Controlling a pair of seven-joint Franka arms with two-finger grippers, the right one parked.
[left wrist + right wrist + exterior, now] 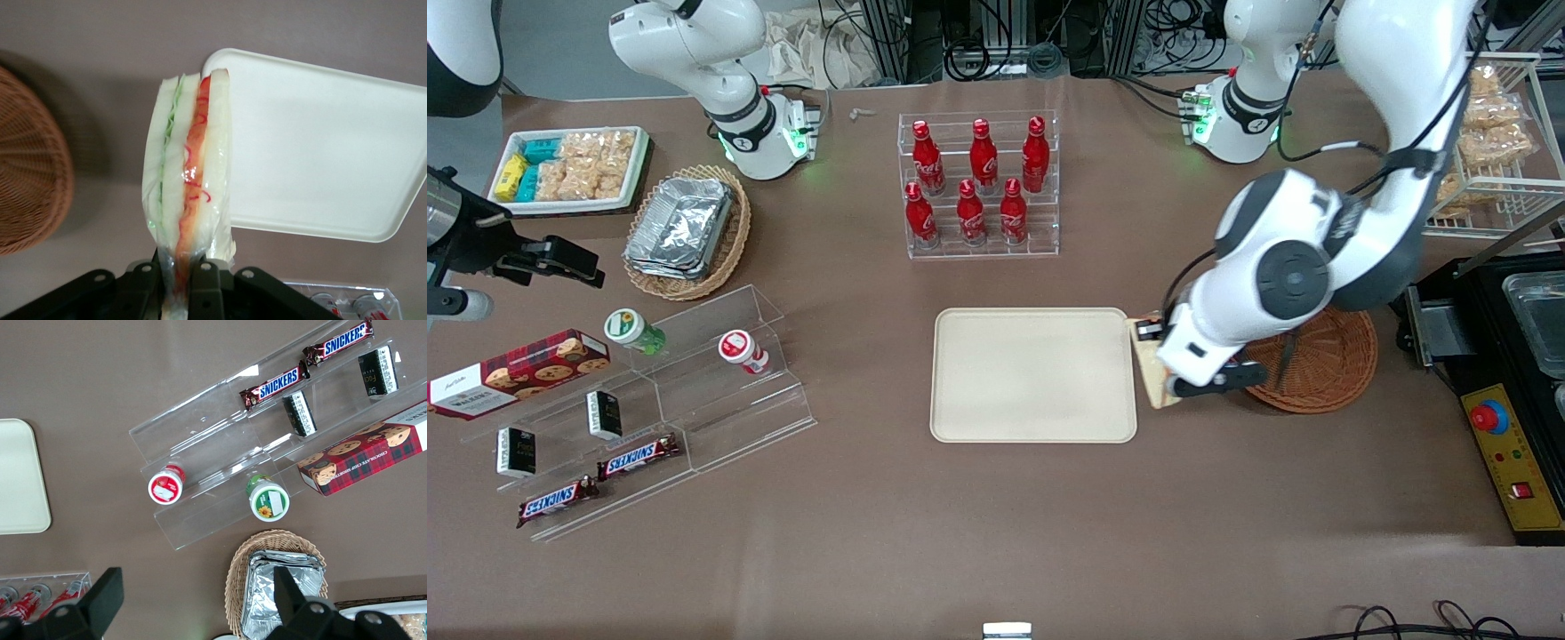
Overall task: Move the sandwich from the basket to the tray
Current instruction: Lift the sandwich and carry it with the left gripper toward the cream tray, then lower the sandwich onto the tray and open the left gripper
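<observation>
The counter (960, 533) is a wide brown matte surface. On it lies the tray (1033, 375), a flat cream-beige rectangle with rounded corners and a low smooth rim, nothing on it. Toward the working arm's end of the counter sits the basket (1325, 369), round, shallow, woven of reddish-brown wicker, partly covered by the arm in the front view. The tool (1169, 378) hangs in the gap between basket and tray, just beside the tray's edge. Its black fingers (143, 290) are closed on the sandwich (190, 173), pinching the narrow end of the wedge. The sandwich is clear of the basket and held above the counter at the tray's rim, its tip overlapping the tray's corner in the left wrist view. It is soft pale bread in glossy clear wrap, with a green strip and a red-orange strip along the cut edge.
</observation>
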